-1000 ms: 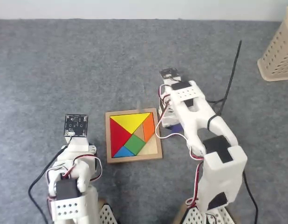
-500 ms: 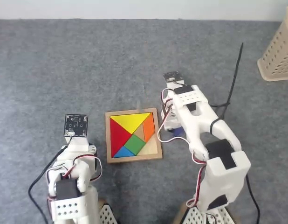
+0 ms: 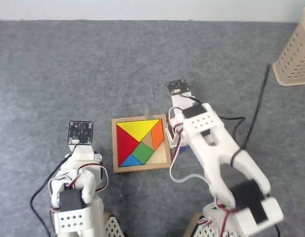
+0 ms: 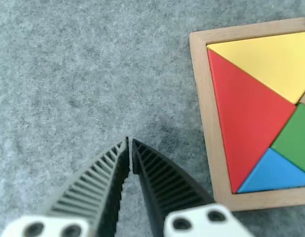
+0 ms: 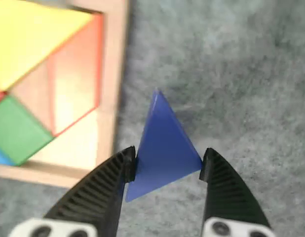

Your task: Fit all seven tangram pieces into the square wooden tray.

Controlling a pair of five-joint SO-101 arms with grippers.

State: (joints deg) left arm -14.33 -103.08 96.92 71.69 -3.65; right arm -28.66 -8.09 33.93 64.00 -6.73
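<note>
Blue triangle piece (image 5: 162, 143) is clamped in the right end effector (image 5: 167, 160), just outside the wooden tray's (image 5: 115, 74) rim. The left end effector (image 4: 130, 144), its tips together, hangs over the carpet beside the tray.

Tray between the two arms, one piece outside it.
The tray (image 3: 114, 144) lies on the carpet (image 3: 68, 69) between the arms, with pieces (image 3: 137, 129) inside and its near right corner bare. The triangle piece (image 5: 162, 148) sits between the fingers of the right gripper (image 5: 168, 157), just beside the tray's right edge. The left gripper (image 4: 131, 144) is over the carpet, left of the tray.
</note>
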